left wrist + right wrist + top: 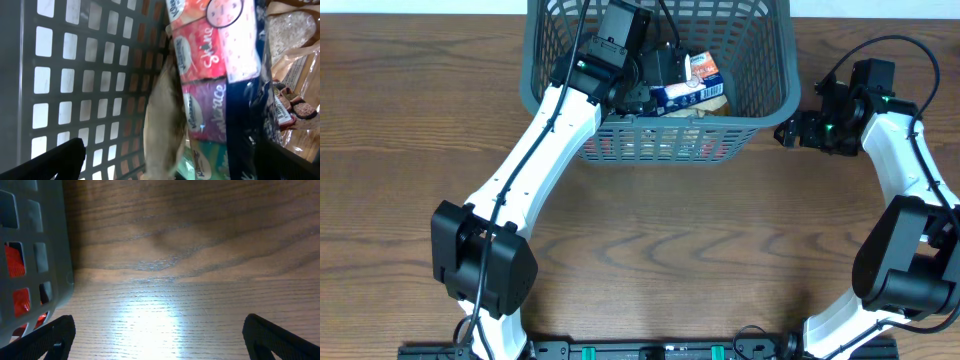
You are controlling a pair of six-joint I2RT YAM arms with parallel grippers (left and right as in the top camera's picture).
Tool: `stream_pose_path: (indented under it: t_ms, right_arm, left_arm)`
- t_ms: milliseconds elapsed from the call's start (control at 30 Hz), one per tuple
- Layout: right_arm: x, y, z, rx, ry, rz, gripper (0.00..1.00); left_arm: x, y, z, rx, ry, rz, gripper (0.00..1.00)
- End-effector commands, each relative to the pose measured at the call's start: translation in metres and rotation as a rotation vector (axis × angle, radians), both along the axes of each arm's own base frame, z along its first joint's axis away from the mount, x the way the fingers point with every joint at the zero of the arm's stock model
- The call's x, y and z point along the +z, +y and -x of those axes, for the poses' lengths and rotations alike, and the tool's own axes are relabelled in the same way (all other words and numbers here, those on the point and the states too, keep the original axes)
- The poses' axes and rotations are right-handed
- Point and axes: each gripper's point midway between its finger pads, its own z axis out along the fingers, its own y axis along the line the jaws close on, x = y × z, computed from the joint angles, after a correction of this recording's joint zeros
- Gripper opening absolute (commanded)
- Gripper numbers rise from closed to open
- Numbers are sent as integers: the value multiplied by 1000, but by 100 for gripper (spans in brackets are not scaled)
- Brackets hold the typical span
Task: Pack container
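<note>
Currently, working from the left: my left arm (pixel 535 150) reaches from the near left of the table (pixel 670 250) up and over the near rim into the container (pixel 533 60). The container stands at the far centre of the table, upright, with its far edge cut off by the overhead view.

1. Left gripper (pixel 170 160): it is inside the container. In the left wrist view one dark finger (pixel 55 160) sits at the lower left and the other at the lower right. The fingers are spread wide and grip nothing.
2. Between those fingers lies a dull brown packet (pixel 160 120), next to the container's lattice wall. Just right of it is a multi-pack (pixel 210 75) with pink and purple panels. I cannot tell whether either finger touches these items.
3. Further right in the same view is a clear bag (pixel 295 30) with pale, grainy contents.
4. From overhead, a blue and white packet (pixel 685 92) shows inside the container, just right of the left gripper's body.

Right gripper (pixel 157 325): it is outside the container, just beside the near right corner. Its fingers are fully apart, with only bare wood between them. The right wrist view shows the container's wall at its left edge, and something red (pixel 15 262) is visible through the slots.
</note>
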Motion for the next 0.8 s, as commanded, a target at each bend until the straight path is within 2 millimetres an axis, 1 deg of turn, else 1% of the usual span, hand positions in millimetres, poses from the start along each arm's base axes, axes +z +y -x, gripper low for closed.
stream_pose_path:
  t_ms: [0, 133, 267, 400, 467, 567, 600, 633, 700, 767]
  right_arm:
    - [-2, 4, 0, 26, 1, 2, 99]
    - [-1, 4, -1, 28, -2, 4, 99]
    - [0, 2, -6, 27, -24, 8, 99]
    - [7, -3, -17, 27, -76, 23, 99]
    - [14, -8, -27, 21, -121, 33, 99]
    - [33, -16, -50, 14, -228, 59, 99]
    - [43, -19, -58, 18, -275, 72, 99]
    - [58, -23, -69, 18, -333, 93, 99]
    - [81, -28, -82, 8, -403, 125, 99]
    - [111, -34, -94, -1, -485, 158, 99]
  left_arm:
    - [9, 5, -8, 38, -27, 10, 99]
    - [24, 9, -21, 167, -45, 149, 99]
    - [41, 21, -33, 263, -70, 253, 99]
    - [54, 40, -42, 372, -75, 354, 98]
    - [61, 52, -47, 436, -78, 414, 99]
    - [76, 73, -58, 524, -106, 510, 99]
    - [82, 80, -62, 548, -120, 540, 99]
    - [90, 89, -65, 574, -138, 574, 98]
    - [104, 101, -69, 591, -178, 604, 99]
    - [117, 113, -70, 602, -214, 622, 99]
